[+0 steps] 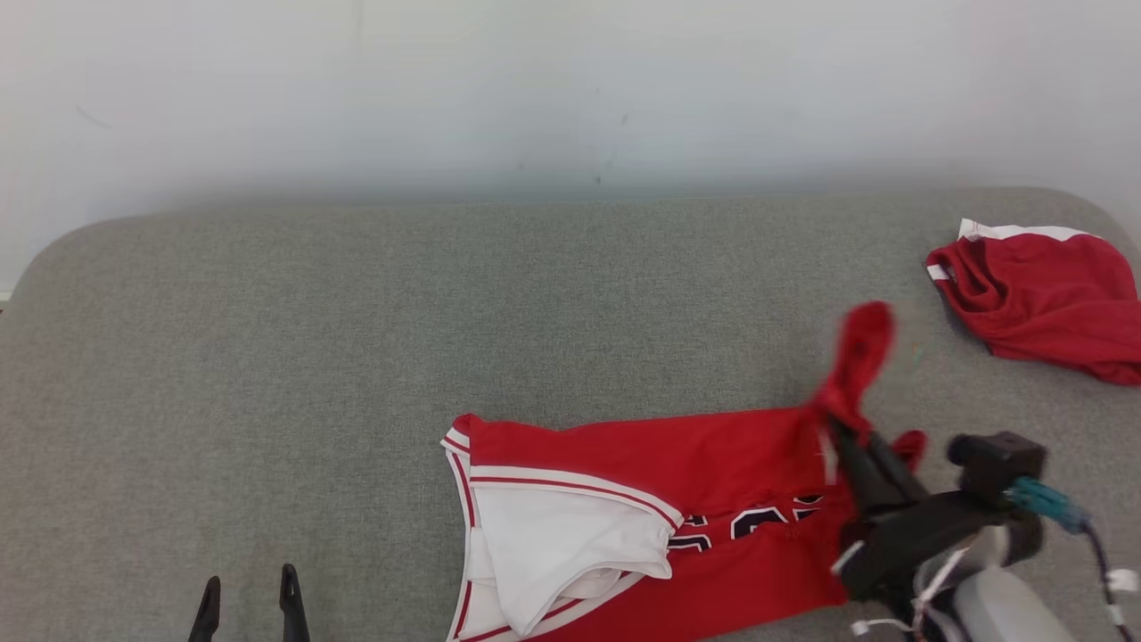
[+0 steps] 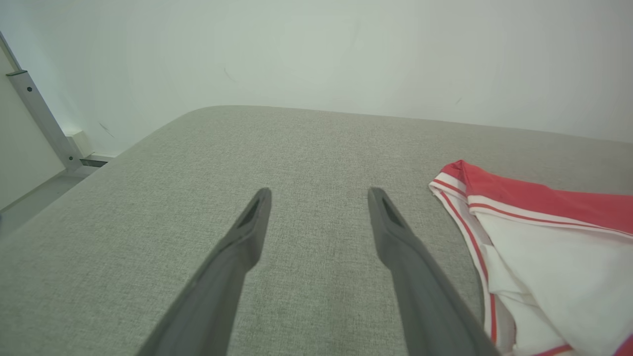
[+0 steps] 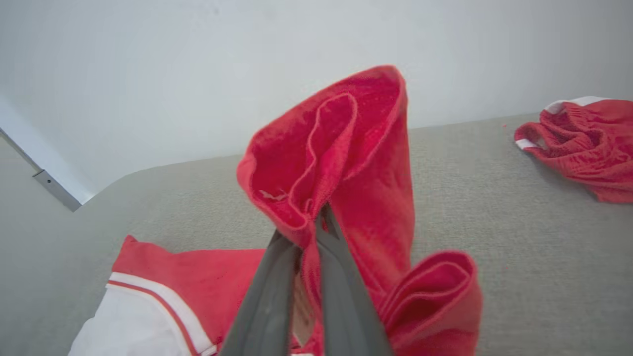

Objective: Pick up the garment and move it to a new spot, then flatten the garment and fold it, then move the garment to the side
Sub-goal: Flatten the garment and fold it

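Grey woven surface (image 1: pixel 267 357) runs wide across the head view, with rounded corners at far left and far right and a pale wall (image 1: pixel 570 89) right behind its far edge. Red garment (image 1: pixel 677 455), a jersey with white-and-red trim and dark numerals, lies spread along the near edge, right of centre. Its white inner face is turned out at the left end, and its near part is cut by the bottom of the view. Its right end stands off the surface in a narrow upright bunch, blurred at the top. Second red garment (image 1: pixel 1043 303), crumpled with a white band, sits at the far right of the surface, well apart from the jersey. Right pincer (image 1: pixel 842 437) enters from lower right, fingers pressed together on the raised bunch. In the right wrist view, red cloth is pinched near the fingertips, with one fold above them and a loop drooping beside. Left pincer (image 1: pixel 250 575) is at lower left, fingers spread wide with nothing between them, over bare surface well left of the jersey's trimmed end. Open room: the left half and the far strip of the surface.
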Motion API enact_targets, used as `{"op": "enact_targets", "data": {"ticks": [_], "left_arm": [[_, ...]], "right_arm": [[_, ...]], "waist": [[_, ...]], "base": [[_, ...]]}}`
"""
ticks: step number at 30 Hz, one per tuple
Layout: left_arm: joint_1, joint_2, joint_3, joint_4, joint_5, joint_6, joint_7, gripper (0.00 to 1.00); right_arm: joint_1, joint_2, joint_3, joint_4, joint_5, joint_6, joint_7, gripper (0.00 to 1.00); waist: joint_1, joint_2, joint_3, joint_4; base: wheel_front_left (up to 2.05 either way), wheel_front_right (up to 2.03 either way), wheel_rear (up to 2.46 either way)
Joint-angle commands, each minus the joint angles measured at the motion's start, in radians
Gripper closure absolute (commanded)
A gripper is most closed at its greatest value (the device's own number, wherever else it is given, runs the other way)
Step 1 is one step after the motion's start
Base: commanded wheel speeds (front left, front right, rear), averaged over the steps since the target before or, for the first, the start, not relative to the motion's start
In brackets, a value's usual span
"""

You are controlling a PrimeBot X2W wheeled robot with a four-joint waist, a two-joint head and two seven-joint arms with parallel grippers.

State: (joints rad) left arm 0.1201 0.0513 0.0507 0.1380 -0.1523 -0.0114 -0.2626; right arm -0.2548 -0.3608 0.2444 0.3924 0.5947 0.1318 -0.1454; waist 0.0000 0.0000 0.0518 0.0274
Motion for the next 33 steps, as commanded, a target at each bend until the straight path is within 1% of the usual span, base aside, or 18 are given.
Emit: {"op": "enact_targets", "data": {"ticks": [1, 5, 10, 13, 17, 20, 21, 22, 25, 26, 28, 33], "left_arm": [[-0.001, -0.002, -0.002, 0.002, 0.006, 0.001, -0.003, 0.00], [-0.012, -0.002, -0.016, 0.009, 0.005, -0.003, -0.003, 0.00], [-0.032, -0.002, -0.040, 0.026, -0.001, -0.011, -0.003, 0.00], [-0.047, -0.002, -0.055, 0.029, -0.007, -0.008, -0.003, 0.00], [-0.065, -0.001, -0.079, 0.037, -0.015, -0.008, -0.003, 0.00], [-0.071, -0.002, -0.089, 0.042, -0.022, -0.003, -0.003, 0.00], [-0.077, -0.002, -0.098, 0.045, -0.026, -0.002, -0.003, 0.00], [-0.077, -0.002, -0.098, 0.045, -0.026, -0.002, -0.003, 0.00], [-0.081, -0.001, -0.104, 0.050, -0.030, 0.001, -0.003, 0.00], [-0.082, -0.002, -0.105, 0.052, -0.030, 0.001, -0.003, 0.00], [-0.081, -0.002, -0.102, 0.054, -0.033, 0.001, -0.003, 0.00], [-0.063, -0.002, -0.085, 0.055, -0.029, 0.002, -0.003, 0.00]], "right_arm": [[0.016, 0.037, 0.023, -0.058, -0.018, -0.003, 0.029, 1.00], [0.031, 0.120, 0.087, -0.163, -0.051, -0.003, 0.101, 1.00], [0.013, 0.205, 0.147, -0.185, -0.085, -0.003, 0.146, 1.00], [-0.005, 0.242, 0.184, -0.153, -0.097, -0.003, 0.162, 1.00], [-0.040, 0.274, 0.233, -0.078, -0.114, -0.003, 0.159, 1.00], [-0.069, 0.291, 0.264, -0.007, -0.126, -0.003, 0.144, 1.00], [-0.080, 0.298, 0.274, 0.048, -0.122, -0.003, 0.137, 1.00], [-0.080, 0.298, 0.274, 0.048, -0.122, -0.003, 0.137, 1.00], [-0.100, 0.308, 0.284, 0.129, -0.136, -0.003, 0.108, 1.00], [-0.107, 0.309, 0.286, 0.152, -0.143, -0.003, 0.094, 0.92], [-0.117, 0.311, 0.296, 0.186, -0.134, -0.003, 0.065, 0.00], [-0.137, 0.311, 0.331, 0.175, -0.093, -0.003, -0.026, 0.00]], "waist": [[0.0000, 0.0000, -0.002, 0.001], [0.0000, 0.0000, -0.006, 0.011], [0.0000, 0.0000, -0.005, 0.043], [0.0000, 0.0000, 0.001, 0.068], [0.0000, 0.0000, 0.010, 0.105], [0.0000, 0.0000, 0.015, 0.129], [0.0000, 0.0000, 0.017, 0.143], [0.0000, 0.0000, 0.017, 0.143], [0.0000, 0.0000, 0.018, 0.158], [0.0000, 0.0000, 0.017, 0.161], [0.0000, 0.0000, 0.016, 0.164], [0.0000, 0.0000, 0.003, 0.151]], "base": [[0.00, 0.00, 0.00], [0.00, 0.00, 0.00], [0.00, 0.00, 0.00], [0.00, 0.00, 0.00], [0.00, 0.00, 0.00], [0.00, 0.00, 0.00], [0.00, 0.00, 0.00], [0.00, 0.00, 0.00], [0.00, 0.00, 0.00], [0.00, 0.00, 0.00], [0.00, 0.00, 0.00], [0.00, 0.00, 0.00]]}}
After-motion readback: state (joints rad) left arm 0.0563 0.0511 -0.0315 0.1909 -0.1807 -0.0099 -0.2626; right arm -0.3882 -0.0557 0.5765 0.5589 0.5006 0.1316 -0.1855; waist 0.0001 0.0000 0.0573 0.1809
